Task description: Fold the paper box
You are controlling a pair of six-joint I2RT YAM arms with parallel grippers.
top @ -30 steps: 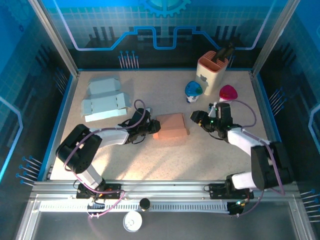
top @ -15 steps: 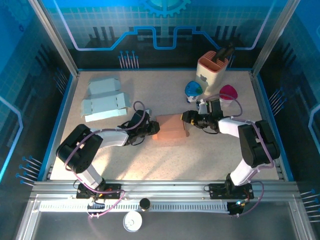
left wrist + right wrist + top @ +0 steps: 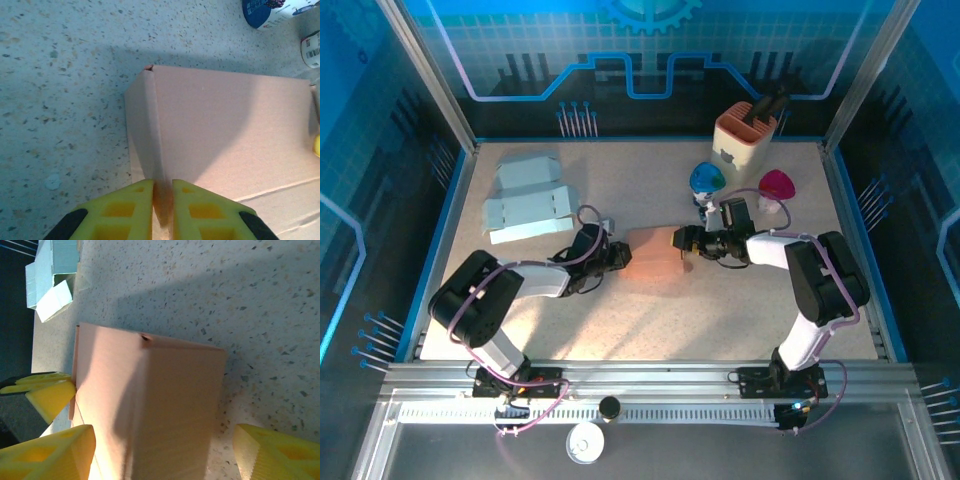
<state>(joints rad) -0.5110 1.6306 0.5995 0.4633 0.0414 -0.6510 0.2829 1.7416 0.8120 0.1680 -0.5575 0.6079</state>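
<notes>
Pink paper box (image 3: 225, 130): left claw (image 3: 162, 189) pinches, wide right claw (image 3: 162, 450) straddles.

Both arms stretch low and inward, and their wrists face each other. The left gripper (image 3: 610, 258) has its yellow fingers (image 3: 131, 202) pressed nearly together, pinching a wall of the paper box (image 3: 225, 130). The right gripper (image 3: 683, 240) holds its fingers (image 3: 50, 452) spread wide apart.
</notes>
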